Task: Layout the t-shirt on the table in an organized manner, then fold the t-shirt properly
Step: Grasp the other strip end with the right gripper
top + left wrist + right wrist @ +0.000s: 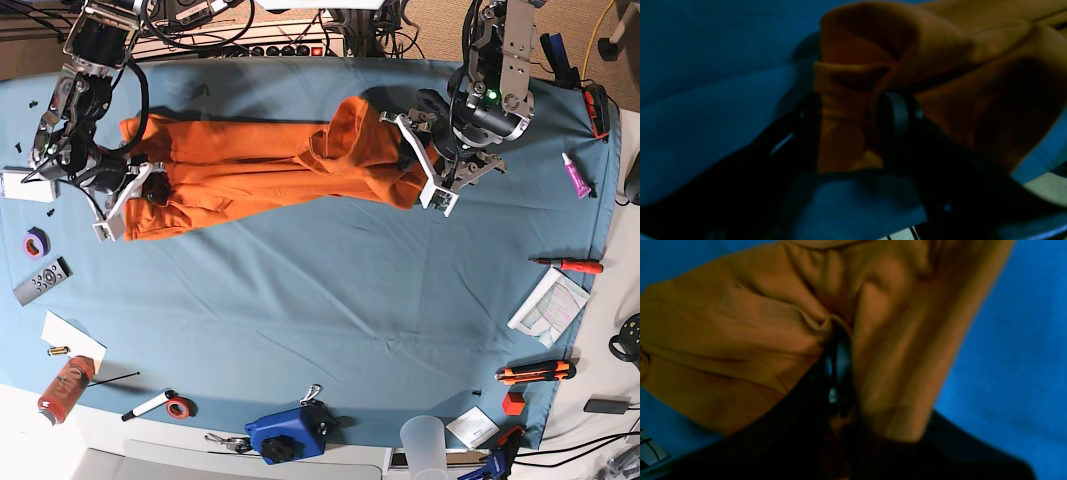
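Only the right gripper (836, 350) clenches bunched t-shirt (250, 165) fabric, the left gripper is part open; pulling unevenly could slip a hem free; it would slump onto the table (330, 300).

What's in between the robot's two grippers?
The orange t-shirt stretches between them over the table, seen best in the base view. The right gripper pinches one end and the left gripper is part open at the bunched other end.

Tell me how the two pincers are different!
The left pincer is part open around a thick bunch of t-shirt, fingers apart; the right pincer pinches a thin fold, nearly closed. In the base view, left sits by the bunched end, right by the flatter end. Only the right holds the shirt.
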